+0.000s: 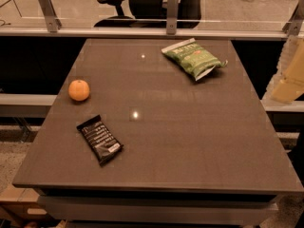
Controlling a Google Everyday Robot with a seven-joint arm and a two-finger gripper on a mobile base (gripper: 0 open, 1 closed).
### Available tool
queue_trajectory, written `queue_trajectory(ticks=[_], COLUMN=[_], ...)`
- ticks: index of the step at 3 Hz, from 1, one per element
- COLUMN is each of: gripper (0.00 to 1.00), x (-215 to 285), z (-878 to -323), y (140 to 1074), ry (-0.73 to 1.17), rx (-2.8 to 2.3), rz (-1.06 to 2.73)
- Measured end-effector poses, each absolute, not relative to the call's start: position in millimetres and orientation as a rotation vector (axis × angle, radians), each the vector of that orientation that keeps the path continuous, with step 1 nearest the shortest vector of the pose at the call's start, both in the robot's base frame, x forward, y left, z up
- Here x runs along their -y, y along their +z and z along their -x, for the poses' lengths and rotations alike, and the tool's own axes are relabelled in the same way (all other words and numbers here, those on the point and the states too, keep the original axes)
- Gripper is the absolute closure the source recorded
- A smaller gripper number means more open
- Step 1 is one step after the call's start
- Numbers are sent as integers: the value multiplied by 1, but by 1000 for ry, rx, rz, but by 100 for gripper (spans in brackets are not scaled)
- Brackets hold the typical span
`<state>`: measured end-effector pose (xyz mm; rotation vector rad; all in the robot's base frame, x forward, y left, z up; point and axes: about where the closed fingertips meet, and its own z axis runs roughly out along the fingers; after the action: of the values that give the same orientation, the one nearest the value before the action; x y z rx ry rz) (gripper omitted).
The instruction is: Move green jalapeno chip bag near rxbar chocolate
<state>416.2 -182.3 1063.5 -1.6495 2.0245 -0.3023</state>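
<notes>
The green jalapeno chip bag lies flat at the far right of the dark table, its silvery ends pointing far-left and near-right. The rxbar chocolate, a narrow black bar with white text, lies at the near left, set diagonally. My gripper shows as a pale shape at the right edge of the view, beyond the table's right side. It is raised off the table, to the right of the bag, and touches nothing.
A round orange fruit sits at the left of the table, beyond the bar. A glass rail with metal posts runs behind the table, with an office chair past it.
</notes>
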Motion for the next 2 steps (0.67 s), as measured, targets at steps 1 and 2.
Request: queue_trajectory(ticks=[1,2], gripper=[0,0], x=[182,178], z=[-416,-414], y=[1064,1072], ry=[-302,-318], rx=[-2024,-2012], rz=[1649,1626])
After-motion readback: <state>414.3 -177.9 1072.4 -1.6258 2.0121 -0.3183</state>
